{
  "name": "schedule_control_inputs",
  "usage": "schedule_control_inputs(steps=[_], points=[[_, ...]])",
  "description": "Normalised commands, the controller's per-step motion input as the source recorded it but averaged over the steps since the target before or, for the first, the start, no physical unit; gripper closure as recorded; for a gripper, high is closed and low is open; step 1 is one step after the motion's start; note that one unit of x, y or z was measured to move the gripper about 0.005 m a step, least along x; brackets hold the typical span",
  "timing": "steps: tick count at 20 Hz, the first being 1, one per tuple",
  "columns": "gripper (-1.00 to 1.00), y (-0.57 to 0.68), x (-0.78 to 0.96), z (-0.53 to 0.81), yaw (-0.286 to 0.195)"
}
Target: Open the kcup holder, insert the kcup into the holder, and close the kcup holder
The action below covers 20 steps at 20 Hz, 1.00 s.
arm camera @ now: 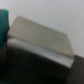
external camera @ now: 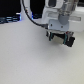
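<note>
In the wrist view a dark boxy unit with a pale grey top, the kcup holder (arm camera: 40,45), fills most of the picture, close and blurred. I cannot make out its drawer fronts or handles. A teal-green patch (arm camera: 4,20) shows at the picture's edge beside it; I cannot tell whether it is the kcup. In the exterior view my white gripper (external camera: 60,39) hangs just above the white table (external camera: 30,60), its black fingers (external camera: 51,36) apart with nothing seen between them. The holder does not show clearly in that view.
Dark objects (external camera: 10,20) stand along the back at the exterior view's left. A black cable (external camera: 31,19) loops down from the arm.
</note>
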Motion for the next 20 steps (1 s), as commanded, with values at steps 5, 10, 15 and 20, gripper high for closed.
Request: schedule_control_inputs(steps=[5,10,15,20], points=[[-1.00,0.35,-0.27,0.00,0.111],[-1.00,0.44,-0.34,0.00,0.135],[-1.00,0.42,-0.45,-0.01,0.139],[-1.00,0.59,-0.42,0.00,0.091]])
